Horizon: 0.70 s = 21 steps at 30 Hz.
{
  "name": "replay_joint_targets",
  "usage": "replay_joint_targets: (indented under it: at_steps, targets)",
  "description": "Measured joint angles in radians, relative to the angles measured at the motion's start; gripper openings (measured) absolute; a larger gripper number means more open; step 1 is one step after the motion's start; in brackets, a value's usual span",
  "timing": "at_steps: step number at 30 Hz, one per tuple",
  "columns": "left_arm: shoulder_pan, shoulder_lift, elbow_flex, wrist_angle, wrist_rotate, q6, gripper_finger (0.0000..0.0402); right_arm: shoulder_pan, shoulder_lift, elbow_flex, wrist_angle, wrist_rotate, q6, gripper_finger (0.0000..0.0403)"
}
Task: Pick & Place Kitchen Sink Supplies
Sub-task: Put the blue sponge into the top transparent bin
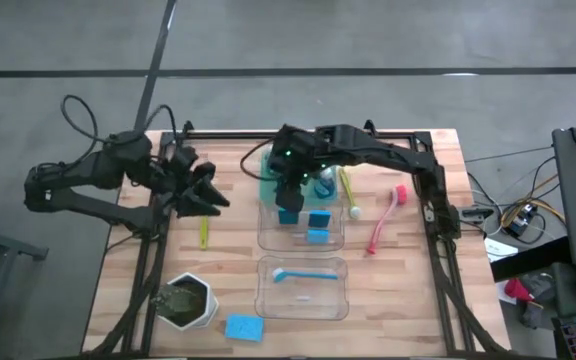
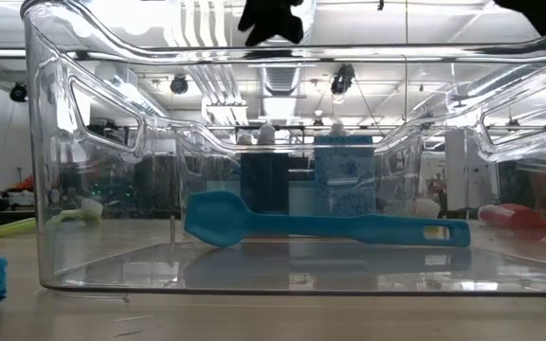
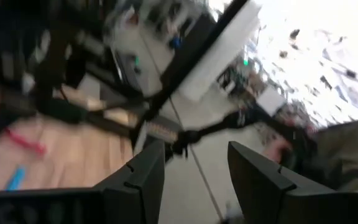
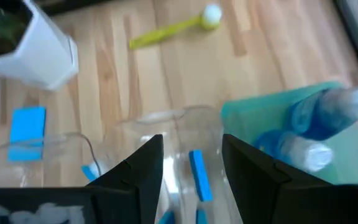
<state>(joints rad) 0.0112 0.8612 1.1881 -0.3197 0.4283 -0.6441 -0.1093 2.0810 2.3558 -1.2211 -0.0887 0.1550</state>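
My right gripper [image 1: 288,190] [image 4: 191,155] hangs open above the far clear bin [image 1: 301,240], nothing between its fingers. Blue sponges [image 1: 317,237] [image 4: 199,174] lie in that bin. Clear bottles of blue liquid [image 1: 324,180] [image 4: 316,121] lie on the green tray [image 1: 267,172]. A blue brush [image 1: 304,273] [image 2: 320,227] lies in the near bin [image 1: 303,300]. One yellow-green brush [image 1: 348,190] and a pink-red brush [image 1: 385,222] lie on the table right of the far bin; another yellow-green brush [image 1: 204,232] lies left of it. My left gripper [image 1: 208,195] [image 3: 194,180] moves open at the table's left, raised and level.
A white hexagonal pot of greenery [image 1: 188,302] [image 4: 36,43] stands at the near left, with a loose blue sponge [image 1: 244,327] [image 4: 28,127] beside it on the bare wood. Black frame rails [image 1: 438,250] run along the table's left and right sides.
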Motion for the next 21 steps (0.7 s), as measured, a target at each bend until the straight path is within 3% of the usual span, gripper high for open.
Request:
replay_joint_targets:
  at_steps: [12,21]
  targets:
    - [-0.05,0.022,0.0,-0.36,0.052,0.008,0.0167,0.001,-0.139,0.0,0.126,0.015,0.075,0.0162]
    - [-0.135,0.135,0.0,-0.515,0.041,0.042,0.0167,0.001,-0.232,0.0,0.156,0.018,0.049,0.0162]
